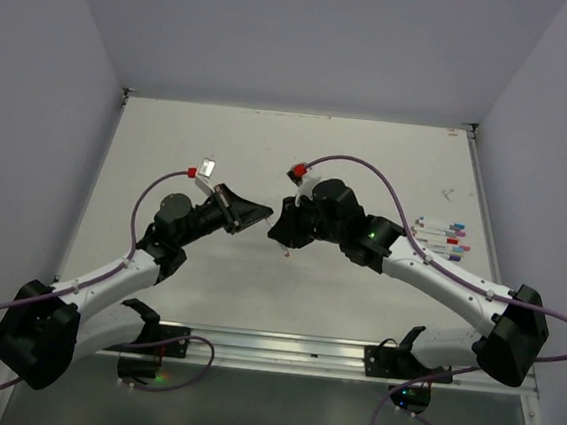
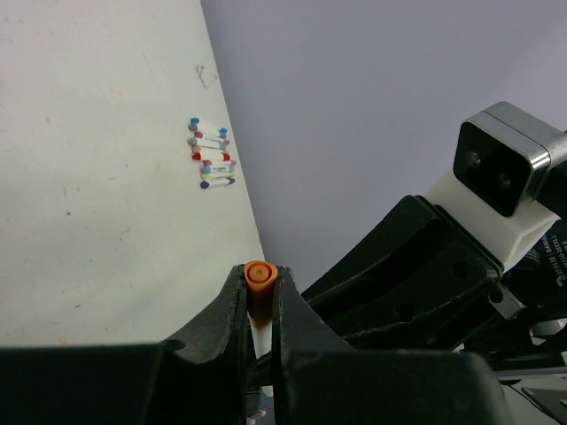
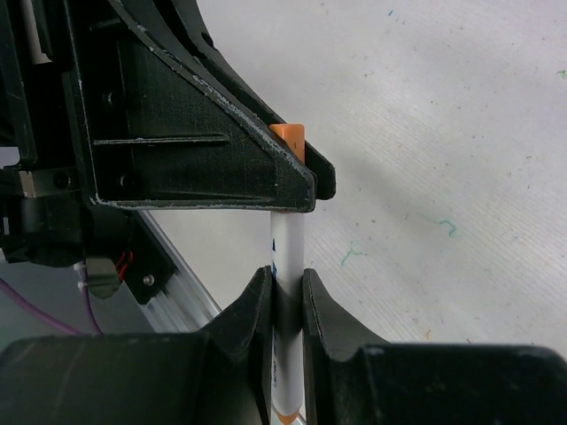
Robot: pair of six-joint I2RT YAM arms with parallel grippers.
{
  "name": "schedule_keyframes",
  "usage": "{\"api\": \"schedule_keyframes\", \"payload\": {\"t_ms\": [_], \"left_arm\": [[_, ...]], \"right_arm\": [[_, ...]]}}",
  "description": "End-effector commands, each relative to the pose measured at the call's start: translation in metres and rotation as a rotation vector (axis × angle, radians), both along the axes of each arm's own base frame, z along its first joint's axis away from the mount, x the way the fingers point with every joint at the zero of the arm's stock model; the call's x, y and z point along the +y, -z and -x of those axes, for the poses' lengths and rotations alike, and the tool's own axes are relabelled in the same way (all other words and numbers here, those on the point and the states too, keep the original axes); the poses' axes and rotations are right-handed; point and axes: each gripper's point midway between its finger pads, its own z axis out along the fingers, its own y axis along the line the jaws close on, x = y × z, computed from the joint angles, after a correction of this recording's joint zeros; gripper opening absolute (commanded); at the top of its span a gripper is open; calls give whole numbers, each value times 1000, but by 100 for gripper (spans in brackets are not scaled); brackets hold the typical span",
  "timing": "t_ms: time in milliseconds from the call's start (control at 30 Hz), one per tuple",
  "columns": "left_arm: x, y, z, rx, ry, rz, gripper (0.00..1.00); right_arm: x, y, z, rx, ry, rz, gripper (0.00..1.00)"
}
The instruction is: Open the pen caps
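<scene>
Above mid-table, the left gripper [image 1: 260, 213] is pinching a small orange cap [image 2: 259, 274], a smooth plastic cylinder, while the right gripper [image 3: 286, 288] is clamping the glossy white pen body [image 3: 287, 235]. The joint is hidden, so the cap is probably not yet off. Pulling off-axis is risking the slick barrel slipping. Other capped pens [image 1: 440, 238] are lying by the right edge of the table [image 1: 211, 135].

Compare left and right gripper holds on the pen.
Left gripper clamps the orange cap; right gripper clamps the white pen body. Left grips at the pen's very end; right grips further down the barrel. Both are shut on the same pen, fingertips facing each other.
</scene>
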Motion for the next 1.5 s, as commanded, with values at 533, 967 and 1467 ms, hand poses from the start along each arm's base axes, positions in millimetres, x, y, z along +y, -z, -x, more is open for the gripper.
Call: {"api": "schedule_keyframes", "payload": {"t_ms": [533,967,1467], "left_arm": [[37,-25,-118,-87,-344,-162,0],[25,17,-140,-62,-140,-395,0],[79,151,-77,225,-163,-839,0]], "right_arm": [[-38,63,-8,-75,131,313,0],[-52,99,11,10,148,355,0],[-44,148,1,38,172,405,0]]}}
